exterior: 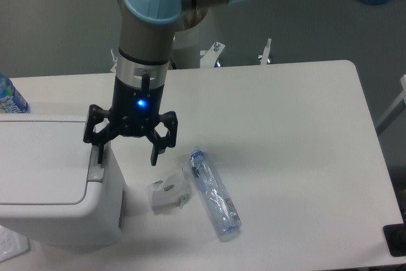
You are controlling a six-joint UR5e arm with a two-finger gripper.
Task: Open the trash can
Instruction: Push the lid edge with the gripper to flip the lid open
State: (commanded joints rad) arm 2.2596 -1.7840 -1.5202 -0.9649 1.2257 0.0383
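Nearest of all, a clear blue plastic bottle (216, 201) is lying on its side on the white bench (285, 157), its length running diagonally from upper left to lower right. Just to its left a small grey-white wrapper (169, 191) is sitting on the bench, close beside the bottle but not clearly touching it. Filling the lower left corner, the trash can (54, 185) is standing on the bench, a large boxy white bin with rounded corners; its flat white lid is lying down closed, and the small grey push tab (96, 163) is showing at the lid's right edge.

Directly over that edge the gripper (125, 152) is hanging with its two black fingers spread wide and pointing down, holding nothing. Its left finger (99, 152) is coming down right at the push tab, though whether it is pressing on the tab cannot be told from this angle; the other finger is hanging over bare bench between the trash can and the wrapper. A blue light is glowing on the gripper's body, and the arm (149, 23) is rising straight up from it.

Farther back, at the left edge, part of another bottle (9, 96) is peeking in behind the trash can.
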